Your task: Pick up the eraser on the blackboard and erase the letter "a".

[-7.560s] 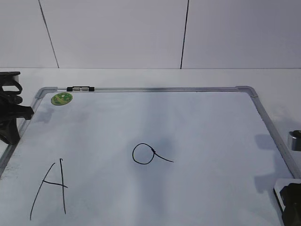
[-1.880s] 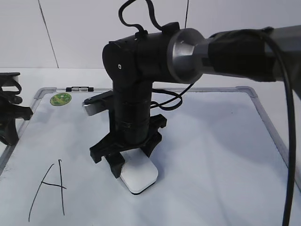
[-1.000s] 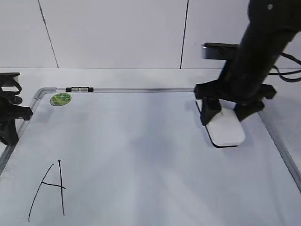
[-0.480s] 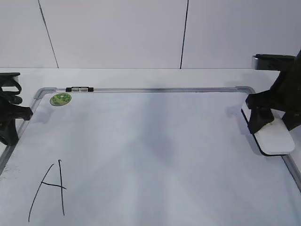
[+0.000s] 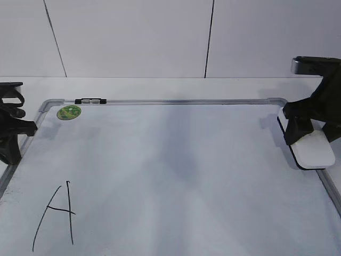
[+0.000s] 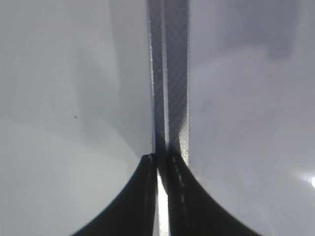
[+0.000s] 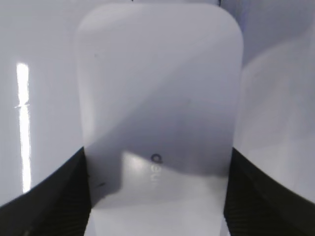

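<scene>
Right gripper [image 5: 314,134] sits at the right edge of the whiteboard [image 5: 176,160], jaws clamped on both long sides of the eraser [image 5: 313,149]. Eraser is white with a dark base edge, lying at the board's right frame near the upper right corner, its near end sticking out past the jaws toward the camera. In the right wrist view the eraser [image 7: 157,108] fills the middle of the frame, black fingers [image 7: 54,196] pressed against its left and right sides, small grey mark on its top.

Board surface in the middle is blank, only faint grey smudging; no lowercase "a" visible on it. Capital A [image 5: 53,213] is drawn in black at the lower left of the board. Green round sticker [image 5: 69,112] at the upper left corner, small black-and-silver marker [image 5: 90,100] lying on the top frame just right of it.

Left gripper [image 5: 10,130] is parked at the left edge of the board, over the frame. Left wrist view shows its jaws nearly closed, only a thin slit between them, nothing held, with the grey frame strip [image 6: 170,73] running straight ahead of the tips.

Board lies flat on a white counter [image 5: 160,85].
</scene>
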Controlling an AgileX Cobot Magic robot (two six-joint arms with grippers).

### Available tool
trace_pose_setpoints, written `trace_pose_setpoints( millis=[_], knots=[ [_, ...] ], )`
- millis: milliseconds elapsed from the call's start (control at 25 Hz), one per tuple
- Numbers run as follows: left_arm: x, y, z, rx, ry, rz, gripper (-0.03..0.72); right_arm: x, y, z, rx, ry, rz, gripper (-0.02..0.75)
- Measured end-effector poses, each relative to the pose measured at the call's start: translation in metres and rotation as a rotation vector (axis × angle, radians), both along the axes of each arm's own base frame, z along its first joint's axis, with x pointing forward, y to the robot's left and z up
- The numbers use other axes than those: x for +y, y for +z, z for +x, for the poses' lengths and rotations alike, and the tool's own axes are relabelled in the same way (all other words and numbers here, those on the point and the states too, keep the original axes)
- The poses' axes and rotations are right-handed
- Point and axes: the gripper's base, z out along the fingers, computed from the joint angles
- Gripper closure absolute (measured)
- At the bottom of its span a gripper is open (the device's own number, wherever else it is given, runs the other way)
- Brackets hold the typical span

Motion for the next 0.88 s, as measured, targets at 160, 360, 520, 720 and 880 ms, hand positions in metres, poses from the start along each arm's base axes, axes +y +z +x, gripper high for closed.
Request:
trace_pose_setpoints(
  millis=[160, 360, 520, 720, 880],
  knots=[
    [0.0, 0.0, 0.0, 0.0, 0.0, 0.0, 0.664, 0.0, 0.0, 0.0, -0.002, 0.002, 0.0, 0.197],
    [0.0, 0.0, 0.0, 0.0, 0.0, 0.0, 0.664, 0.002, -0.013, 0.003, 0.035, -0.001, 0.012, 0.197],
    [0.0, 0.0, 0.0, 0.0, 0.0, 0.0, 0.663, 0.002, -0.021, 0.005, 0.057, 0.002, 0.014, 0.197],
    [0.0, 0.0, 0.0, 0.0, 0.0, 0.0, 0.662, 0.002, -0.034, 0.008, 0.093, 0.012, 0.01, 0.197],
    [0.0, 0.0, 0.0, 0.0, 0.0, 0.0, 0.662, 0.002, -0.036, 0.008, 0.098, 0.016, 0.009, 0.197]
  ],
)
